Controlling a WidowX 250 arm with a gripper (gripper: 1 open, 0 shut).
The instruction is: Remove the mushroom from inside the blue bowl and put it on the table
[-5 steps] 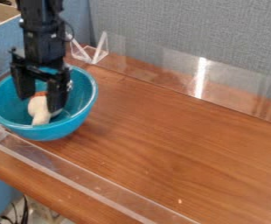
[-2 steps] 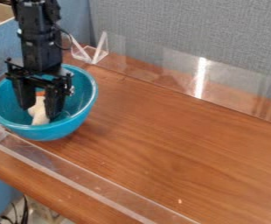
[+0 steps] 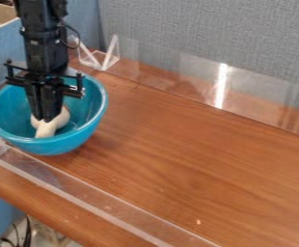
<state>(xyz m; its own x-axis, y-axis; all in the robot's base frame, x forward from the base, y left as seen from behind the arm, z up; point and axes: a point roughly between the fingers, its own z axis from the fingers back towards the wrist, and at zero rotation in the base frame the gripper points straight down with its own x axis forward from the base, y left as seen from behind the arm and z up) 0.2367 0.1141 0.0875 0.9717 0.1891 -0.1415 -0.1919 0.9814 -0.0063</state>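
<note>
Gripper: black two-finger robot gripper [image 3: 45, 111], pointing down inside the bowl; slightly higher than just before, fingers drawn in from their earlier wide spread
Jaws: closed in at the mushroom's top; can't tell if it's actually grasped
Mushroom: small cream-white toy mushroom [image 3: 49, 123], still inside the bowl, directly under the fingertips
Bowl: round glossy turquoise-blue bowl [image 3: 83, 128], left side of the scene, same spot as before
Table: reddish-brown wood-grain tabletop [image 3: 191, 159], under the bowl
</note>
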